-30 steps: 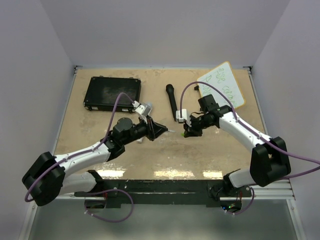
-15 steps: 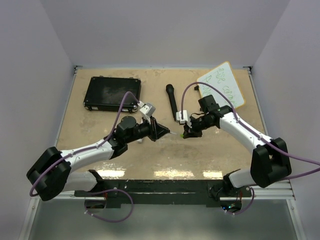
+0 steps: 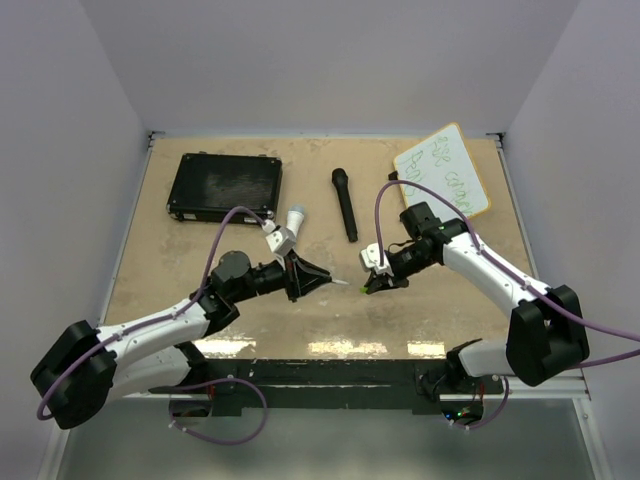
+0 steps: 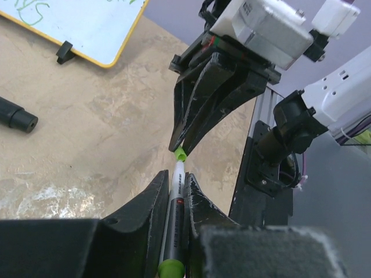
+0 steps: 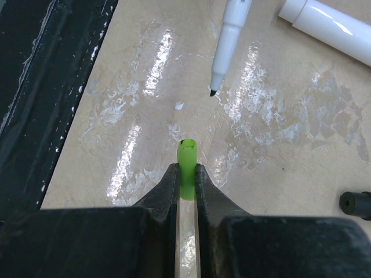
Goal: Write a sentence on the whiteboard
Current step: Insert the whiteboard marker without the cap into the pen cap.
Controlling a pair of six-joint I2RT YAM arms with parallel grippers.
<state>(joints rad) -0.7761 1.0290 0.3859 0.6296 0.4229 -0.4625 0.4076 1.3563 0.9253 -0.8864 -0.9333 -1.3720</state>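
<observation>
Green cap [image 5: 186, 159]: pinched at the very tips of the right gripper [image 5: 185, 169], open end facing outward toward the marker tip.
right gripper: fingers pressed together on the green cap, held low over the middle of the table, just right of the left gripper in the top view.
marker [image 4: 177, 197]: white barrel with a green rear end, clamped lengthwise in the left gripper [image 4: 177, 179], bare tip facing the green cap, close to it but not inserted.
left gripper: jaws closed tight around the marker barrel, aimed right, nose to nose with the right gripper.
gap between marker and cap: small; clearly apart from the right wrist, near touching from the left wrist.
whiteboard [image 3: 442, 172]: propped up at the far right corner of the table, turned at an angle, well apart from both grippers; yellow rim seen from the left wrist.
sentence [image 3: 447, 165]: thin green handwriting in a couple of lines across the board; words too small to read.
black case [image 3: 225, 186]: flat at the far left of the table, lid closed.
black cylinder [image 3: 344, 203]: lying on the table between the case and the whiteboard, behind the grippers.
table [image 3: 170, 250]: tan, mottled surface, glossy reflections near the front edge.
</observation>
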